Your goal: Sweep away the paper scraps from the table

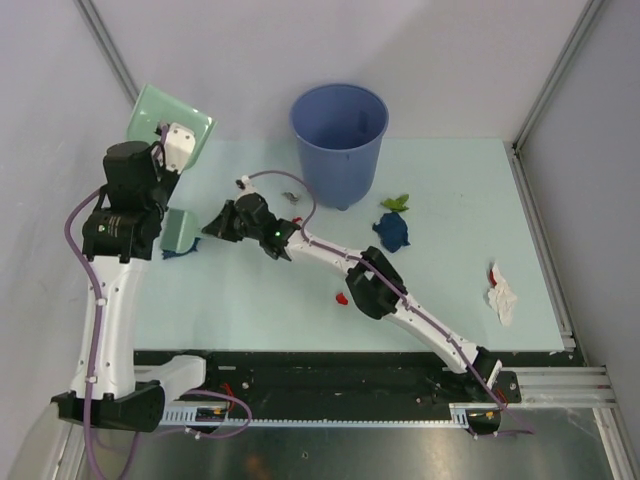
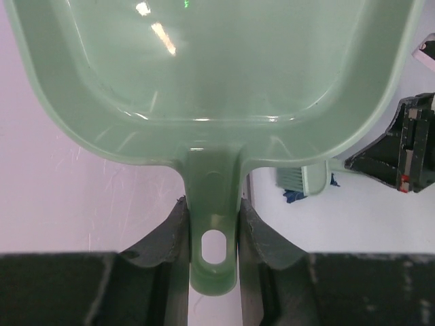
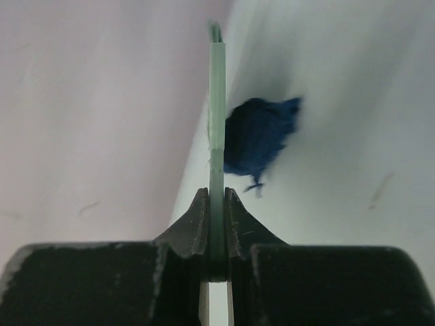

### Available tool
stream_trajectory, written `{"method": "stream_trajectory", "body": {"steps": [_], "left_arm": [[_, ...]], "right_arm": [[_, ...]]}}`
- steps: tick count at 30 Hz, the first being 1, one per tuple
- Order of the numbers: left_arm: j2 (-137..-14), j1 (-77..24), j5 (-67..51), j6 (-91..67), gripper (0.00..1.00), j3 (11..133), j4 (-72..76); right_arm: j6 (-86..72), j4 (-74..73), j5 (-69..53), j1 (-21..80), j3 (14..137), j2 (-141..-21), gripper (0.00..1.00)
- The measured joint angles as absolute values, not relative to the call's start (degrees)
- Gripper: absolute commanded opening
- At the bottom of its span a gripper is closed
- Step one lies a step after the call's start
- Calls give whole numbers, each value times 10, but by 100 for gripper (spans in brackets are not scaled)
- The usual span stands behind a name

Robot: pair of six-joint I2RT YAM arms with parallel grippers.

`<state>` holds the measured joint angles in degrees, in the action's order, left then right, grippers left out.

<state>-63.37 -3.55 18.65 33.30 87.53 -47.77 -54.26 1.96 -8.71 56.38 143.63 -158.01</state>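
The desk [image 1: 450, 300] runs long from left to right in the top view, and the paper scraps [image 1: 392, 230] lie scattered over it. A green one and a dark blue one sit just right of the blue bucket [image 1: 340, 140], and a red one lies beside the right arm [image 1: 375, 285]. A white strip [image 1: 502, 295] near the right edge has its long axis running near to far. Another dark blue scrap [image 1: 181, 252] at the left touches the brush [image 1: 180, 228]. The right hand [image 3: 216, 204] is clamped narrow on the brush's flat handle, which only its own wrist view shows edge-on, that scrap just to its right. The left hand [image 2: 212, 210] grips the dustpan [image 2: 204, 68] by its handle, pan pointing away. Only the top view places the dustpan at the desk's far left corner
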Motion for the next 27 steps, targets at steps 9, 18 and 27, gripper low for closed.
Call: {"method": "stream_trajectory", "body": {"steps": [9, 18, 27], "left_arm": [[-645, -36, 176, 330, 0, 867, -477], [-645, -36, 175, 330, 0, 851, -477], [-646, -35, 162, 335, 0, 823, -477]], "right_arm": [[-610, -32, -31, 547, 1457, -1620, 0], [-524, 10, -59, 498, 974, -1285, 0], [-412, -46, -37, 456, 667, -997, 0]]}}
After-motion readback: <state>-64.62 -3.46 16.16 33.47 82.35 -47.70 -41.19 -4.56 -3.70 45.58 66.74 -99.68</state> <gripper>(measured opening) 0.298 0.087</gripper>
